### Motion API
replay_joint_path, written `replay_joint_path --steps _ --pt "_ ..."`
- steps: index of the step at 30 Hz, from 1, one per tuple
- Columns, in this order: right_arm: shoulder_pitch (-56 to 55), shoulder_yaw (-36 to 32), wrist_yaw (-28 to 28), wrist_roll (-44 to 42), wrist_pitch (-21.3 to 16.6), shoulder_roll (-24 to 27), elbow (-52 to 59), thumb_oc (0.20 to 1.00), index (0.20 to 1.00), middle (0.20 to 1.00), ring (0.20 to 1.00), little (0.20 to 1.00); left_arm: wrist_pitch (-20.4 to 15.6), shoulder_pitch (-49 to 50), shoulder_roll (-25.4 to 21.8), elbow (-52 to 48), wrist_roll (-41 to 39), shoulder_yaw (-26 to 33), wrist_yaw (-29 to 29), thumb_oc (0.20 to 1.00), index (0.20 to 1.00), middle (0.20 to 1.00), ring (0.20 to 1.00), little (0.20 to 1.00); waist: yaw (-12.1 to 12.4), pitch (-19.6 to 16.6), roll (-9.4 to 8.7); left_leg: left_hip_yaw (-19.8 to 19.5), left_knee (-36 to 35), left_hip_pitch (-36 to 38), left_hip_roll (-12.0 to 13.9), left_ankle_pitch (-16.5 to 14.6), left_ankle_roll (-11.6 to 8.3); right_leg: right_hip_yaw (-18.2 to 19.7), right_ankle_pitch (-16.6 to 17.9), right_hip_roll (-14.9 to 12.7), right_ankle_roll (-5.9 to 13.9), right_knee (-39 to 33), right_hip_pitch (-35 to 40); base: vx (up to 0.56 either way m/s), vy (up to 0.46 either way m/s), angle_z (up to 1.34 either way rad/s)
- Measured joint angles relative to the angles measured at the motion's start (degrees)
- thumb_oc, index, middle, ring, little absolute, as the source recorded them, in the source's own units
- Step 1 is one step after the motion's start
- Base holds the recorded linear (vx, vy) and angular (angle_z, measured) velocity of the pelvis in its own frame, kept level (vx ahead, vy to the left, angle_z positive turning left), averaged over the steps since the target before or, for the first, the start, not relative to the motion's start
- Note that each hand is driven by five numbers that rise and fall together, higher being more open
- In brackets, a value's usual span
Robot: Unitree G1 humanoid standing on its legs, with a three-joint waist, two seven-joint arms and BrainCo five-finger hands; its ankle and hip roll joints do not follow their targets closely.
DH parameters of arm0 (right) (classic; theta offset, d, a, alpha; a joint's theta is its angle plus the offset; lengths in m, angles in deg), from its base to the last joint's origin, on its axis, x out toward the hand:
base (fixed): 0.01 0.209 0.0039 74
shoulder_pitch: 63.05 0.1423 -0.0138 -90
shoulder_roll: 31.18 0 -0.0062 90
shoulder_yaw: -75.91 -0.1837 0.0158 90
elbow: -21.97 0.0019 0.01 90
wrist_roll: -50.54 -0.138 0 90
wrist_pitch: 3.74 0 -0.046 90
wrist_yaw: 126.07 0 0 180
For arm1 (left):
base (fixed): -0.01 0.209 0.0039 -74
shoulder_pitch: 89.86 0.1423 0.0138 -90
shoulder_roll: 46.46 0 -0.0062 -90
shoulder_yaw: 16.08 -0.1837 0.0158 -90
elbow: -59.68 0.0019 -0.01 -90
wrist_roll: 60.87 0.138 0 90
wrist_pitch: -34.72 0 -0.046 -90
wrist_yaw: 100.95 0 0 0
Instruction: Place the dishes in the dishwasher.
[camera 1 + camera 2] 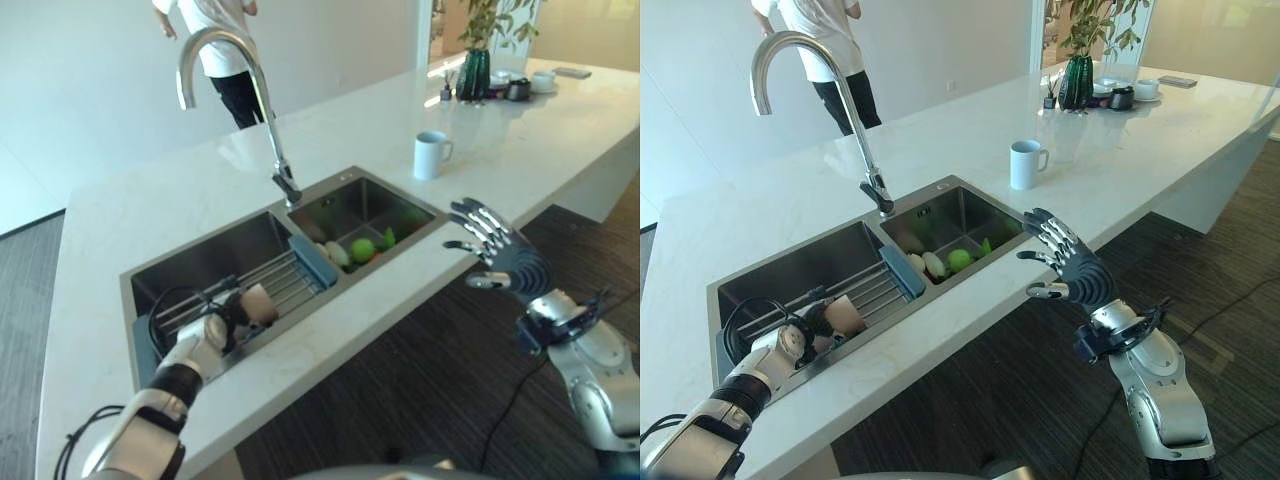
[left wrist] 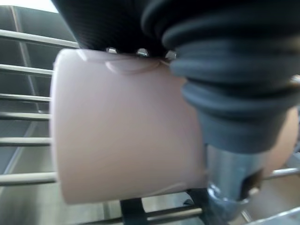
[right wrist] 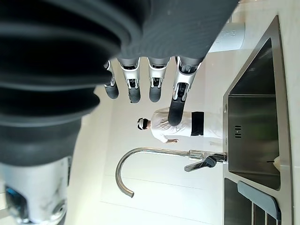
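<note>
Left hand (image 1: pixel 222 325) open at pink cup (image 1: pixel 261 303); fingers mostly hidden.

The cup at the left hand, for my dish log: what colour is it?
The cup is pale pink, clearest in the left wrist view.

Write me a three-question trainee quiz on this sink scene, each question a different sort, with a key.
1. True or false: the left hand is open at a pale cup on the rack in the sink.
2. Multiple choice: where does the white mug stand? A. in the sink; B. on the counter behind the sink; C. in the right hand.
3. Fill in: the right hand hangs past the counter's front edge with its fingers ____ and holds nothing.

Key: 1 true; 2 B; 3 spread open.
</note>
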Motion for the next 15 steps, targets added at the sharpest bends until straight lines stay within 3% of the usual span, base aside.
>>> replay_joint_path --steps 6,7,8,9,15 --pt "-0.65 0.12 0.06 0.4 0.0 0.0 0.03 1.0 1.0 1.0 1.0 1.0 0.22 -0.53 0.6 3.44 2.0 0.07 1.1 1.0 1.0 1.0 1.0 1.0 -0.01 -0.39 0.2 0.0 -0.01 0.09 0.04 -0.19 -0.3 0.0 0.04 -0.01 0.06 -0.01 0.08 0.0 0.0 0.0" --pt "-0.86 0.12 0.07 0.39 0.01 0.01 0.04 1.0 1.0 1.0 1.0 1.0 0.74 -1.06 0.6 4.73 2.28 0.09 1.09 0.755 0.755 0.755 0.755 0.755 -0.02 -0.46 0.3 0.01 -0.01 0.13 0.04 -0.19 -0.31 0.0 0.04 -0.03 0.06 -0.01 0.11 0.0 0.0 0.0" --pt "-0.94 0.12 0.07 0.39 0.02 0.01 0.04 1.0 1.0 1.0 1.0 1.0 1.13 -1.53 0.6 5.63 2.32 0.13 1.06 0.416 0.416 0.416 0.416 0.416 -0.02 -0.57 0.42 0.01 -0.01 0.14 0.03 -0.2 -0.31 0.0 0.04 -0.04 0.07 -0.01 0.12 0.0 0.0 0.0" --pt "-1.0 0.12 0.07 0.39 0.03 0.02 0.05 1.0 1.0 1.0 1.0 1.0 1.19 -1.79 0.6 6.33 2.36 0.16 1.13 0.2 0.2 0.2 0.2 0.2 -0.01 -0.69 0.56 0.0 -0.01 0.15 0.02 -0.2 -0.31 0.0 0.04 -0.03 0.07 -0.01 0.15 0.0 0.0 0.0" --pt "-1.24 0.16 0.08 0.38 0.08 1.35 0.09 1.0 1.0 1.0 1.0 1.0 0.94 -2.58 0.71 8.68 6.36 0.02 1.26 0.2 0.2 0.2 0.2 0.2 -0.09 -0.87 0.75 0.1 -0.01 0.53 0.13 -0.33 -0.5 0.01 0.03 -0.11 0.05 -0.01 0.51 0.0 0.0 0.0"
